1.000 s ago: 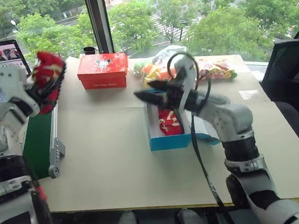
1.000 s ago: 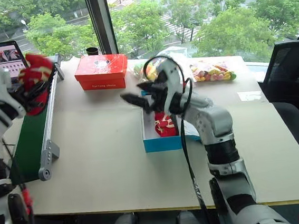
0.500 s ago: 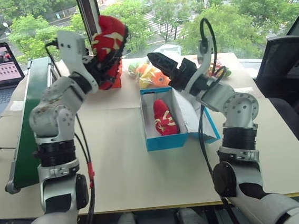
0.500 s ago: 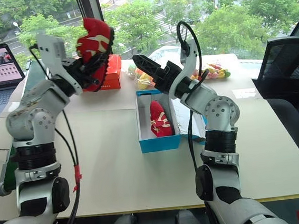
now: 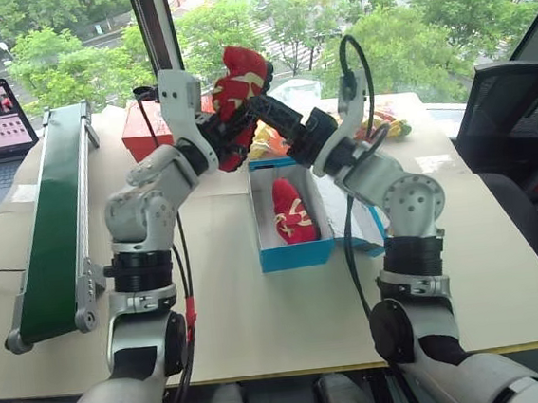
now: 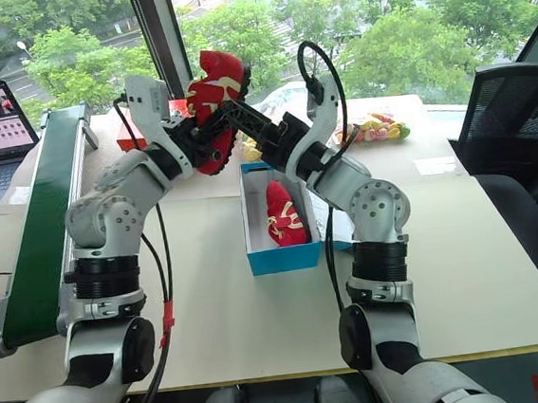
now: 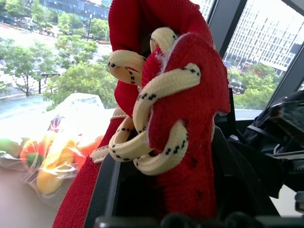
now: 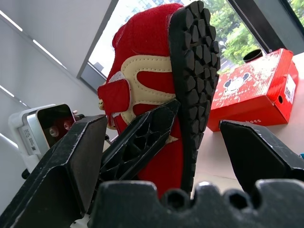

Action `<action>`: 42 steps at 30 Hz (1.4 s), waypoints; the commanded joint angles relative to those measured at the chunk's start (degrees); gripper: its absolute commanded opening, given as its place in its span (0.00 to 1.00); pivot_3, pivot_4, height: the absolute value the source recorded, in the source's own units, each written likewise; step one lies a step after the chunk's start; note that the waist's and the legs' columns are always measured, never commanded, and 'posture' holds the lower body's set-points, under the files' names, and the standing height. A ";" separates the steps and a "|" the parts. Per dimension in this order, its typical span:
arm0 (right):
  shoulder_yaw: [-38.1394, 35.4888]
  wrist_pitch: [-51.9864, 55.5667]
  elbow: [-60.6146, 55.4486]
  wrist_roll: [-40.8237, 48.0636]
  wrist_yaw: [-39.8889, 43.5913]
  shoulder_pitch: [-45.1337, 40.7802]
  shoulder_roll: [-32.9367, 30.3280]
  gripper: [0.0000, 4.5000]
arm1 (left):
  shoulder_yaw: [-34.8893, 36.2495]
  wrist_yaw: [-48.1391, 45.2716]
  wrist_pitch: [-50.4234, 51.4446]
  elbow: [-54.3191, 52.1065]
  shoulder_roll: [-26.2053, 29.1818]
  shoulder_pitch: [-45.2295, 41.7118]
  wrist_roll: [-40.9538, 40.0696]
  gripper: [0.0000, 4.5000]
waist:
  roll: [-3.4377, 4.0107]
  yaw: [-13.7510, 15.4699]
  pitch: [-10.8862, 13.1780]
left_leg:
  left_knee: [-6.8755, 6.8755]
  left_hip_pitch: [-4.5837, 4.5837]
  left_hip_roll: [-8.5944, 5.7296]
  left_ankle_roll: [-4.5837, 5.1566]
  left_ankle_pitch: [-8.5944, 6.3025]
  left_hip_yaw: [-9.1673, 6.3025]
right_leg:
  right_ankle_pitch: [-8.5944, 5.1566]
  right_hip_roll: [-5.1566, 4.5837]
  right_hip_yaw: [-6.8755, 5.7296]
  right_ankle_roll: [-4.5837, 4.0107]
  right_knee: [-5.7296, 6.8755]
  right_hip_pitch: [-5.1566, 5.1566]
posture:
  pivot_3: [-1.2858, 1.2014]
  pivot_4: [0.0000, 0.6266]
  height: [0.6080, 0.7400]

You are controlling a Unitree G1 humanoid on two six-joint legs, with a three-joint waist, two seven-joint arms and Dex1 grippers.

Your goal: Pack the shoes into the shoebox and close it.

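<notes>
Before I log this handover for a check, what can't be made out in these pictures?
- Whether the open right gripper touches the red fabric shoe held by the left gripper: head views, arms overlap.
- Red-orange cardboard shoebox: left arm covers it in head views.
- Bright blue cardboard shoebox lid: right arm hides it.

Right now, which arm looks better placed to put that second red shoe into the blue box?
Probably the left. Its left gripper is shut on the raised shoe, beside the shoebox. The open right gripper straddles the shoe and holds nothing.
</notes>
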 commanded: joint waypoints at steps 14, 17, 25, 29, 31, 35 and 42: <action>-0.64 -7.82 4.26 -0.74 3.05 -3.84 -1.83 0.84 | -2.43 0.76 9.30 -14.25 -2.06 2.09 -5.56 0.24 | 0.05 0.08 0.03 | -0.01 0.00 -0.03 0.00 0.00 -0.07 | 0.00 -0.01 -0.04 0.00 -0.03 0.02 | 0.52 0.24 0.99; -0.64 -7.91 4.37 -0.40 3.49 -3.97 -1.73 0.64 | -2.32 1.08 9.78 -14.59 -2.33 1.90 -5.60 0.24 | 0.05 0.07 0.03 | -0.02 -0.01 -0.03 -0.01 0.00 -0.08 | 0.00 -0.01 -0.04 0.00 -0.03 0.02 | 0.52 0.24 0.99; -0.27 -8.30 4.62 -0.62 3.84 -4.22 -1.72 0.39 | 0.35 1.17 9.94 -14.69 -1.92 1.47 -6.88 0.48 | 0.05 0.06 0.03 | -0.02 0.00 -0.03 -0.01 0.00 -0.09 | 0.00 0.00 -0.04 0.00 -0.03 0.02 | 0.52 0.24 0.99; 0.89 -8.45 4.79 -2.36 3.87 -4.60 -3.11 0.24 | 1.01 -1.56 10.42 -16.36 2.72 2.77 -7.44 0.81 | 0.07 0.04 0.04 | -0.02 -0.02 -0.03 -0.01 0.00 -0.10 | 0.00 -0.01 -0.05 0.00 -0.05 0.02 | 0.52 0.24 0.99; 1.70 -8.35 4.60 -3.72 3.85 -5.22 -4.31 0.18 | 1.16 -6.72 10.44 -17.37 8.99 4.66 -7.67 0.99 | 0.08 -0.11 0.05 | -0.04 -0.01 -0.03 -0.01 0.00 -0.10 | 0.00 -0.01 -0.06 0.00 -0.05 0.02 | 0.52 0.24 0.99; 3.94 -6.21 5.36 -5.83 4.76 -6.54 -7.35 0.18 | -1.01 -22.51 1.44 -10.81 29.62 7.83 -0.08 0.99 | 0.28 -1.51 0.19 | -0.11 0.06 -0.01 -0.04 0.02 -0.09 | 0.00 0.04 -0.01 -0.01 0.02 -0.05 | 0.52 0.24 0.99; 9.30 -1.65 5.88 -8.58 7.54 -3.16 -8.91 0.18 | -2.97 -31.28 -9.67 -4.92 41.78 16.11 6.83 0.99 | 0.36 -1.22 0.23 | -0.29 0.04 -0.01 -0.08 0.06 -0.07 | -0.02 0.01 -0.03 -0.01 -0.09 -0.09 | 0.52 0.24 0.99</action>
